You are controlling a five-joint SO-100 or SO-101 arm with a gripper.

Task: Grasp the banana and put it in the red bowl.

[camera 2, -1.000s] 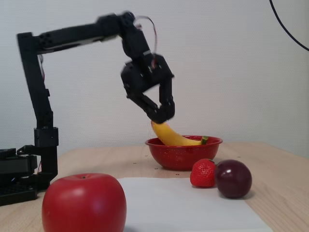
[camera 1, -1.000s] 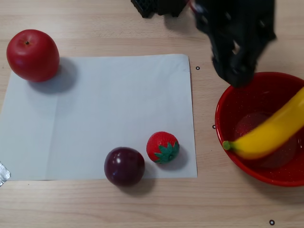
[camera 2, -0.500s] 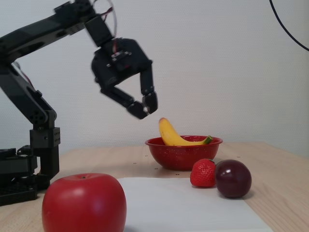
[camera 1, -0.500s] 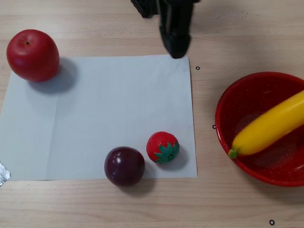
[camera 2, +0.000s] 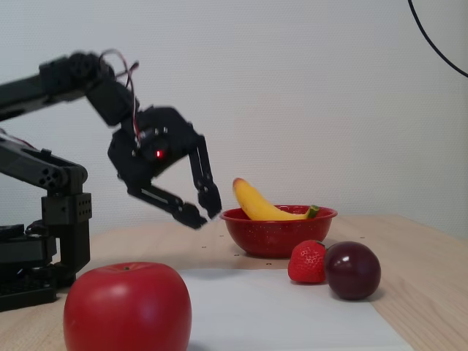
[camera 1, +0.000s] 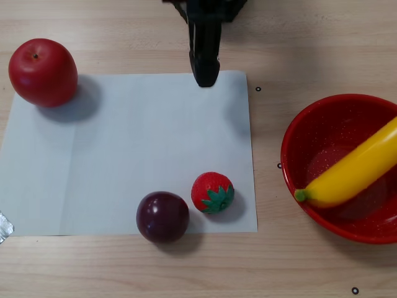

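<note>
The yellow banana (camera 1: 355,171) lies inside the red bowl (camera 1: 313,133) at the right, its green stem tip on the near rim. In the fixed view the banana (camera 2: 256,201) leans out over the bowl's (camera 2: 274,234) left rim. My black gripper (camera 2: 205,214) hangs in the air just left of the bowl, apart from it, its fingertips together and nothing between them. In the other view the gripper (camera 1: 205,79) points down from the top edge over the far edge of the paper.
A white paper sheet (camera 1: 124,155) covers the middle of the wooden table. A red apple (camera 1: 42,72) sits at its far left corner. A strawberry (camera 1: 213,192) and a dark plum (camera 1: 162,216) sit side by side near its front edge.
</note>
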